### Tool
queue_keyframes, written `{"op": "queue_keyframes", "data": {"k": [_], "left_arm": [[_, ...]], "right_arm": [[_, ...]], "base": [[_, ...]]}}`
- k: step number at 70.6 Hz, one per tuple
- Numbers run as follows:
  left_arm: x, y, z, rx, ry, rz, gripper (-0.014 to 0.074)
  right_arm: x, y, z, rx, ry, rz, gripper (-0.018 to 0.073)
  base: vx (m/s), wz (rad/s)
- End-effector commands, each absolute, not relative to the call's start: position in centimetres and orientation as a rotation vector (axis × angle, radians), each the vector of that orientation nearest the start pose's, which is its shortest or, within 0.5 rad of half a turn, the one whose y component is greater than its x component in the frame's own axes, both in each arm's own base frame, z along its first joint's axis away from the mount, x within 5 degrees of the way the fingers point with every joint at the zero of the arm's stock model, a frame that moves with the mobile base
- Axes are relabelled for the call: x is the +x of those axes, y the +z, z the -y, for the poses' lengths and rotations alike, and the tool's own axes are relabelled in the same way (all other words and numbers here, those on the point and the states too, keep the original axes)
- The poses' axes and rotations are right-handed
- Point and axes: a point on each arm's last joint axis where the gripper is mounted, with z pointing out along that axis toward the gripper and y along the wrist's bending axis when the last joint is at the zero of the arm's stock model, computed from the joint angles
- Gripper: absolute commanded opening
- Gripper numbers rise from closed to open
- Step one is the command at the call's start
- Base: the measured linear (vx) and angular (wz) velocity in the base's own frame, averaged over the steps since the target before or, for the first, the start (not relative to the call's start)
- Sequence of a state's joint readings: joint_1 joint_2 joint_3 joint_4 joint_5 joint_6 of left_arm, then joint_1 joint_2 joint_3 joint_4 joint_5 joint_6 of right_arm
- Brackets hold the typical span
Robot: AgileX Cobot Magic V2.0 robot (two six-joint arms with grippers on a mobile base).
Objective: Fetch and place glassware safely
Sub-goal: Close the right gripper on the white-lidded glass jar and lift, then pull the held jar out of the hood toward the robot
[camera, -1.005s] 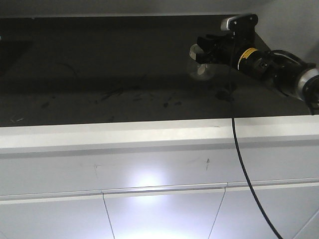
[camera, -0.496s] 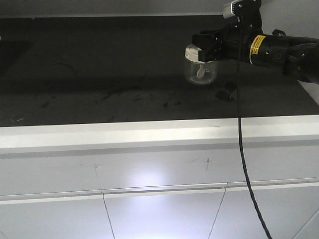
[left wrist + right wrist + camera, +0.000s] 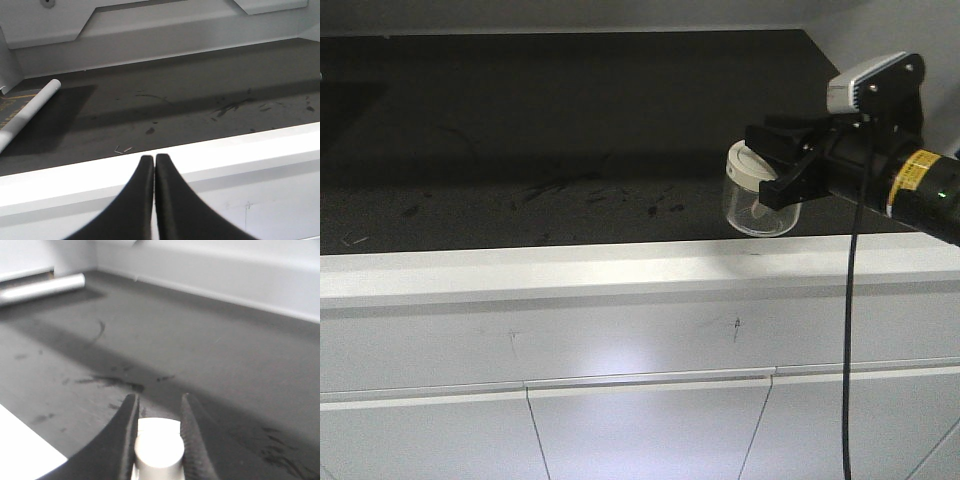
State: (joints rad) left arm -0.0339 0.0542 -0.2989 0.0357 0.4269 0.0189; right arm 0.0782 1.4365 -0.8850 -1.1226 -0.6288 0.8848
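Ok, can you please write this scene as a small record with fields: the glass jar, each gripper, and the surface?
jar: clear glass, cream-white lid on
right gripper: shut on jar, one finger on each side of the lid
left gripper: shut, holds nothing
jar place: at front edge of dark surface, by white ledge; lifted off the surface
other: white roll on the surface, left side of the left wrist view
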Motion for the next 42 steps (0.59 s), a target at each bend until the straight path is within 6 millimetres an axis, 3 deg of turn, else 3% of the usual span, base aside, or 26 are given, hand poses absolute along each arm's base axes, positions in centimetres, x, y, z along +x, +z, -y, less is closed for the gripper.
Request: {"op": "queue_keyframes", "data": {"k": [1,24,42], "left_arm": [[4.0,28.4,0.0,0.055,0.016,-1.584,-0.0007],[4.0,28.4,0.0,0.055,0.016,-1.584,-0.0007],[4.0,28.4,0.0,0.055,0.016,-1.584,-0.0007]], "right_arm": [[27.8,33.7,-7.0,-0.544,0.444,-1.459,-0.0001],[20.9,34.0,-6.3,-0.510,0.448,-1.396,-0.0001],[18.6,32.9,-7.1,-0.528,0.530,-1.390,-0.0001]], "base": [[0.00,0.00],[0.00,0.00],[0.00,0.00]]}}
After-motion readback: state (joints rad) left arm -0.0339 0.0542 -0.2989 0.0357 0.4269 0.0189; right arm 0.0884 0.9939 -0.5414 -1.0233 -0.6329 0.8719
